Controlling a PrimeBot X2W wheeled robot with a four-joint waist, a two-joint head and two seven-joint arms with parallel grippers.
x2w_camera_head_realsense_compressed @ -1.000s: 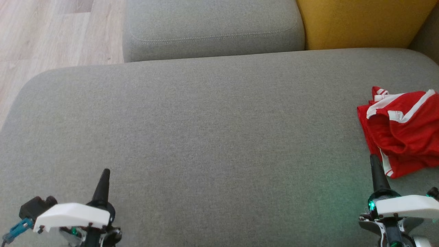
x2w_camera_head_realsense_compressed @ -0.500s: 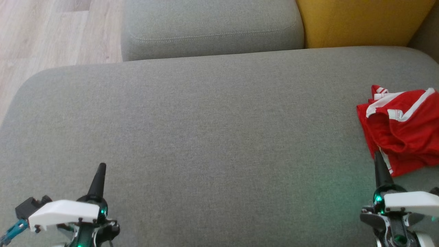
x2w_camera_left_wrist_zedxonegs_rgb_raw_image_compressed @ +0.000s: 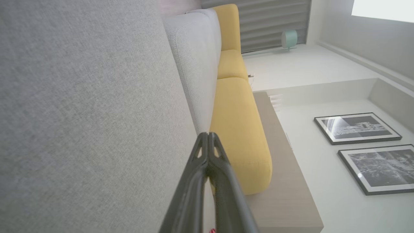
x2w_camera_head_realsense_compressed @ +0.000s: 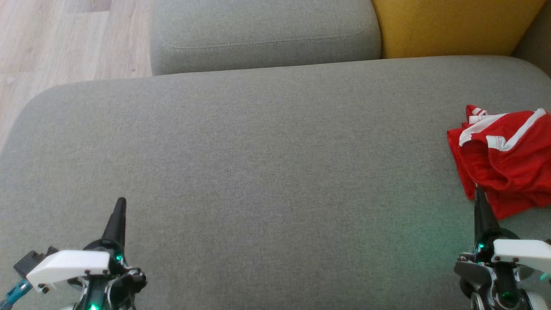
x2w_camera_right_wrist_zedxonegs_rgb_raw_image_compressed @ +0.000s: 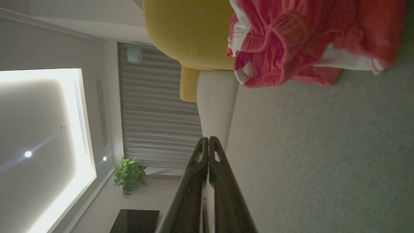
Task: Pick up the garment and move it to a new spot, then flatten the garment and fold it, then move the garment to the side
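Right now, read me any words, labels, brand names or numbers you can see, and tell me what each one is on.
No text can be read anywhere in these views.
Red garment: white stripes and trim, no visible logo or tag.
Framed pictures: black-and-white images, any caption too small to tell.
Grey sofa seat: plain fabric, no label visible.

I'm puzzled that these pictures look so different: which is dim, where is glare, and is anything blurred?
Head view: even daylight, a green glow on the sofa cushion beside the right pincer. Left wrist view: bright, the lit panel washed out. Right wrist view: dim, the ceiling light glaring, the red shorts soft.
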